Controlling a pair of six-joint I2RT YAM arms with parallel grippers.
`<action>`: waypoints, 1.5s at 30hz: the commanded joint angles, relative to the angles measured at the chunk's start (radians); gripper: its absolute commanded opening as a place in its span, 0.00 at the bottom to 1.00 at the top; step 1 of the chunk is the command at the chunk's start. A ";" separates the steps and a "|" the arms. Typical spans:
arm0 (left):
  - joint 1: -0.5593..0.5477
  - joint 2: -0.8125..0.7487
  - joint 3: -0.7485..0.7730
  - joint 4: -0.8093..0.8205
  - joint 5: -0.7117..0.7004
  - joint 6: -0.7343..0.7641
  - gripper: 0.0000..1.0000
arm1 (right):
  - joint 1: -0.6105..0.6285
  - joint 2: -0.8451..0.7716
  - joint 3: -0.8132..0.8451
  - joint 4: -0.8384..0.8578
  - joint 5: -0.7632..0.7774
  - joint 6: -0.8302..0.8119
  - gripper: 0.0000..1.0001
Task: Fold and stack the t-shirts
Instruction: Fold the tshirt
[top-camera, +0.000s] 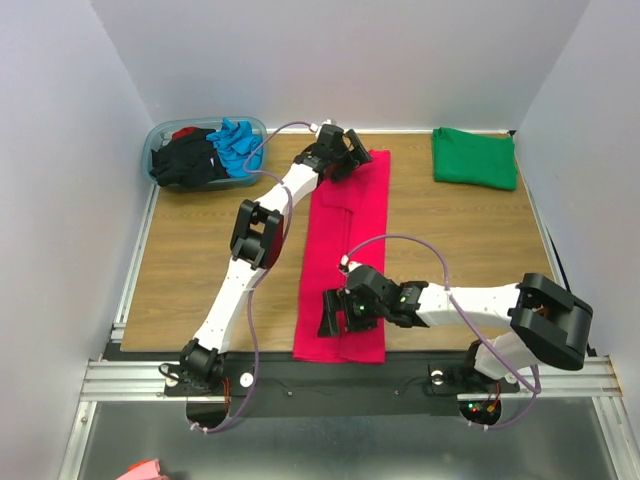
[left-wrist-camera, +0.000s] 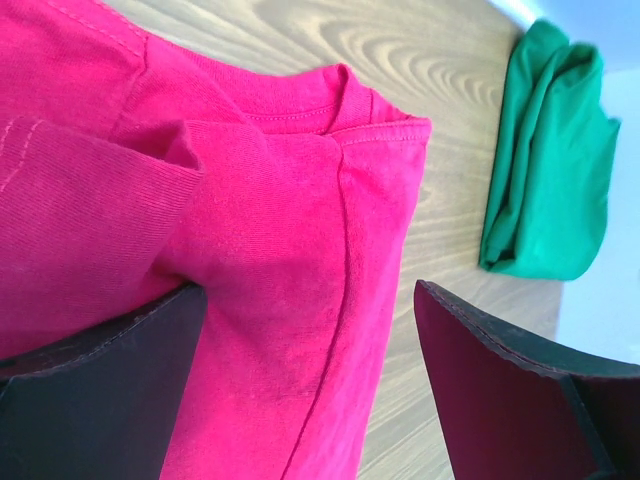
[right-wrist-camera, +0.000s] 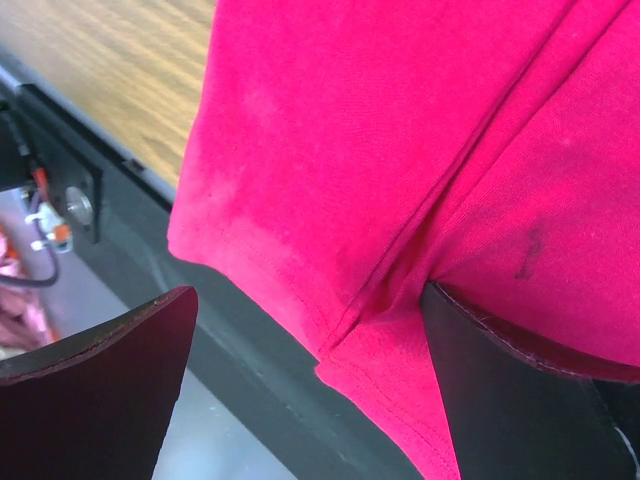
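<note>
Magenta cloth is the job here. At upper left the black t-shirt (top-camera: 185, 160) and turquoise t-shirt (top-camera: 232, 145) sit in the tub (top-camera: 155, 135). The left hand (top-camera: 345, 152), released and spread wide, hangs over the collar end of the magenta t-shirt (top-camera: 335, 230), a long strip down the counter (top-camera: 200, 260). The right hand (top-camera: 338, 312), equally released, straddles its hem at lower centre. Each should pinch every layer squarely before folding. The green t-shirt (top-camera: 474, 158) lies folded at upper right.

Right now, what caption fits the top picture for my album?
Left gripper and right gripper, both open, at opposite ends of the red shirt; green shirt folded nearby.
</note>
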 joint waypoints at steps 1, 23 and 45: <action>0.048 0.032 -0.022 -0.021 -0.078 -0.033 0.99 | 0.011 -0.001 0.052 -0.164 0.059 -0.054 1.00; -0.031 -0.600 -0.288 -0.021 -0.095 0.197 0.98 | -0.007 -0.280 0.152 -0.367 0.405 0.090 1.00; -0.614 -1.701 -1.962 -0.216 -0.330 -0.422 0.98 | -0.015 -0.520 -0.095 -0.586 0.455 0.257 1.00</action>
